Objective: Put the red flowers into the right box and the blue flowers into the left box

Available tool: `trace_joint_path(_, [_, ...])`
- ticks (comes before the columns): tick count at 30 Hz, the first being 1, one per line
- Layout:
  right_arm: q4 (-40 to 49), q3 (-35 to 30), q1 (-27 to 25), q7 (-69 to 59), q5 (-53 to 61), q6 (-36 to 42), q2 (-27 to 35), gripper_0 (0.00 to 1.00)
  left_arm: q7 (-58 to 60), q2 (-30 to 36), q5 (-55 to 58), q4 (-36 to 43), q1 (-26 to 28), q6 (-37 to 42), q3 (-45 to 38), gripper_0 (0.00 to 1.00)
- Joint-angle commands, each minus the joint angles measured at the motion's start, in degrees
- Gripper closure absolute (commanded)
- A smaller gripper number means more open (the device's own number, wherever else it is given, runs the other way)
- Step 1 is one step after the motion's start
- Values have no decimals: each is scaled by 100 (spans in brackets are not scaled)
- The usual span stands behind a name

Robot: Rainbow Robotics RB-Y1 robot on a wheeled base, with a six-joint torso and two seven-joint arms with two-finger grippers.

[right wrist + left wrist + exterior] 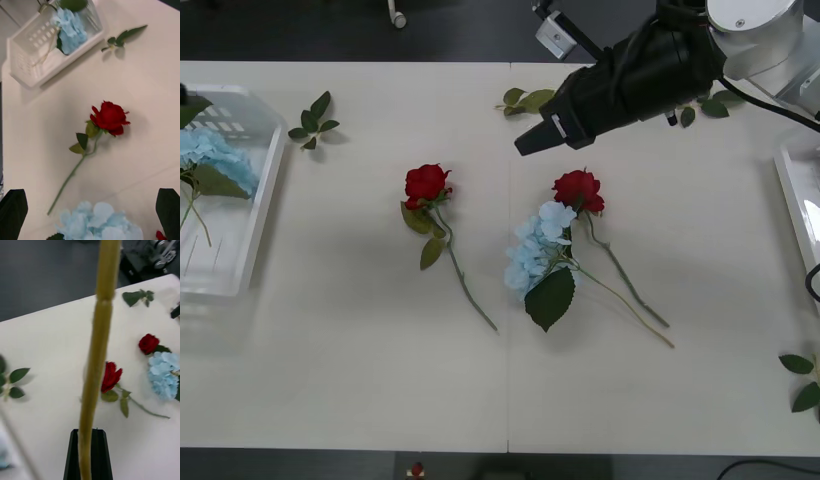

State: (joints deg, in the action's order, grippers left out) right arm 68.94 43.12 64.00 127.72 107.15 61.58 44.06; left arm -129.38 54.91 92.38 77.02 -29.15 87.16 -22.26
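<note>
Two red flowers lie on the white table: one (426, 184) left of centre, one (578, 189) right of centre. A blue flower (538, 250) lies against the right-hand rose, its stem running beside that rose's stem. Another blue flower (215, 160) rests in the left box (265, 190) at the far left. The right box (792, 195) shows at the right edge. My right gripper (530, 143) hovers open above and behind the rose and blue flower pair; its fingers (13, 213) frame the blue flower (97, 223) and the left rose (108, 118). My left gripper (88, 438) is shut on a yellow-green stem (99, 341).
Loose green leaf sprigs lie at the back left (313, 120), back centre (525, 100), back right (705, 105) and near the right front edge (805, 380). Bare table spreads across the front and between the left box and the left rose.
</note>
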Motion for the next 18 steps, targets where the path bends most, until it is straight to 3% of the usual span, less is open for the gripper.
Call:
trace_joint_path(1, [146, -154, 201, -1153, -1161, 389, -117, 0, 159, 398, -739, 138, 190, 100, -463, 100])
trace_joint_path(7, [31, -154, 201, -1909, -2515, 1233, -178, 0, 150, 512, -1653, 138, 498, 47, -850, 100])
trace_joint_path(18, [-303, -242, 227, -1961, -3921, 2701, -248, 0, 256, 600, -3262, 129, 955, -577, -771, 100])
